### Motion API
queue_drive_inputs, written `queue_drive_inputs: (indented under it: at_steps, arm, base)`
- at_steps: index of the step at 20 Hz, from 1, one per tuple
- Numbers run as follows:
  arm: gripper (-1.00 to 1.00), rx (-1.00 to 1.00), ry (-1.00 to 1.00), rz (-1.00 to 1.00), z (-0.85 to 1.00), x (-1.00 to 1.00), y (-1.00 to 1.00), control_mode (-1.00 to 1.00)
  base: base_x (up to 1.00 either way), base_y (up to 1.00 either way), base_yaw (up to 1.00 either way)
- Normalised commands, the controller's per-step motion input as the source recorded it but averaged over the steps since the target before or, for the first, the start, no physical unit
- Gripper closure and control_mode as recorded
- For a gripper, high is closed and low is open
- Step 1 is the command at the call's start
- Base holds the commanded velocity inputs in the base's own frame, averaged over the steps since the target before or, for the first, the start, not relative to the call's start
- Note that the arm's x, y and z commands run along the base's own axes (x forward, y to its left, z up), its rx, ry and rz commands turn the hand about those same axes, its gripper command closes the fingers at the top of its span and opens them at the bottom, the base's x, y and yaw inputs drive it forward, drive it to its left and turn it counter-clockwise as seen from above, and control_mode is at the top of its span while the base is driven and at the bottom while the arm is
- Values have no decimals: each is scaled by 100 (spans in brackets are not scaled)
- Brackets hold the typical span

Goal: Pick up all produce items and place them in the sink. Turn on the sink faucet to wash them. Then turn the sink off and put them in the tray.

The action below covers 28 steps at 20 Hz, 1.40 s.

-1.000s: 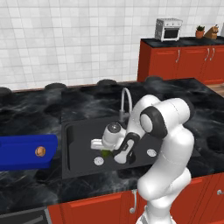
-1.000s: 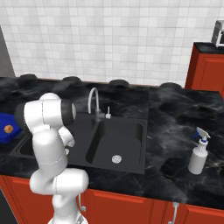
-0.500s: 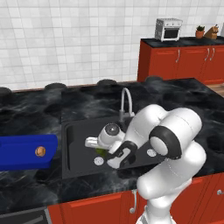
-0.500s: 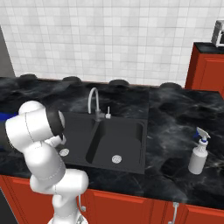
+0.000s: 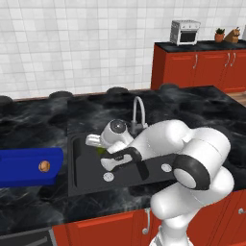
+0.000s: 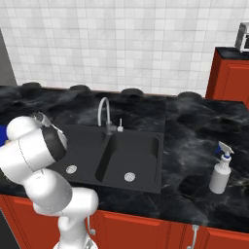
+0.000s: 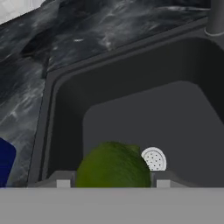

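Note:
My gripper [image 7: 113, 182] is shut on the dark green ball [image 7: 113, 162], one of the produce items, and holds it above the left basin of the black sink [image 7: 144, 109], near its silver drain [image 7: 154, 158]. From the left base the gripper [image 5: 99, 149] hangs over the sink [image 5: 86, 169] with a bit of green ball [image 5: 101, 151] showing. The tan-brown produce item [image 5: 44, 166] lies in the blue tray [image 5: 21, 168] to the left of the sink. The silver faucet [image 5: 138, 109] stands behind the sink [image 6: 138, 151], and also appears as faucet [image 6: 103, 111].
A spray bottle [image 6: 220, 172] stands on the counter right of the sink. Black marble counter [image 5: 33, 117] surrounds the basins. My own white arm [image 5: 192, 158] reaches across the right basin. Red cabinets with a toaster oven [image 5: 185, 31] stand at the far right.
The gripper has risen and shifted left with the green ball, lifting it off the basin floor. The arm's elbow has swung lower and closer to the cameras.

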Motion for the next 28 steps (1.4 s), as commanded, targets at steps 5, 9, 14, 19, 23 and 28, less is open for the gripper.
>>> queue_drive_inputs:
  at_steps: [5,9,14,19,23,28]
  arm:
    - [100,0,3,2,76,22,43,-100]
    - [100,0,3,5,43,5,65,-100]
    - [100,0,2,6,19,3,75,-100]
    - [100,0,3,8,10,8,77,-100]
    - [100,0,3,9,1,12,76,-100]
    - [100,0,4,10,0,10,78,-100]
  base:
    - [0,0,0]
    - [0,0,0]
    - [0,0,0]
    - [0,0,0]
    - [0,0,0]
    - [0,0,0]
